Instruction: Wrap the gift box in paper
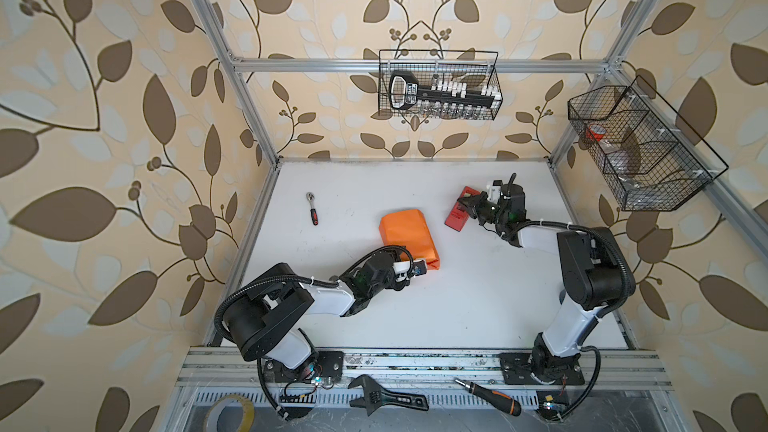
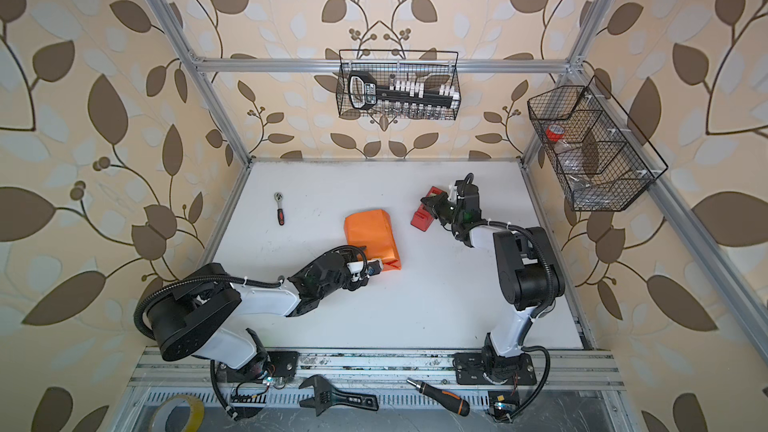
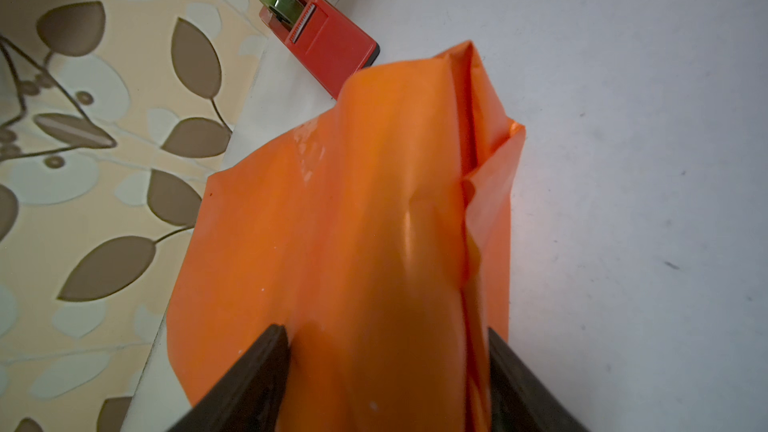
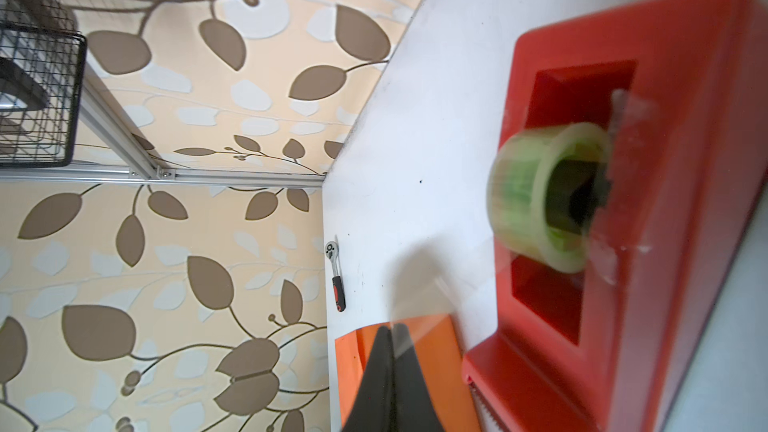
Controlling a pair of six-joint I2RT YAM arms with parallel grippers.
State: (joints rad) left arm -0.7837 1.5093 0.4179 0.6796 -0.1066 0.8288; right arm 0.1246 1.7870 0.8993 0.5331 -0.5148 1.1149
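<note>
The paper (image 1: 405,234) (image 2: 370,234), orange side out, lies folded into a long bundle mid-table. The gift box is hidden. My left gripper (image 1: 423,268) (image 2: 376,268) is at the bundle's near end. In the left wrist view its jaws (image 3: 386,332) stand wide apart, pressing the paper (image 3: 353,222) from both sides. My right gripper (image 1: 462,201) (image 2: 426,201) (image 4: 392,328) hovers over the red tape dispenser (image 1: 455,219) (image 4: 665,160), shut on a clear strip of tape (image 4: 415,313) that runs from the green roll (image 4: 540,197).
A small ratchet wrench (image 1: 312,207) lies at the table's far left. Wire baskets hang on the back wall (image 1: 440,85) and the right wall (image 1: 640,147). An adjustable wrench (image 1: 386,398), a screwdriver (image 1: 488,396) and a tape roll (image 1: 230,413) lie below the front rail.
</note>
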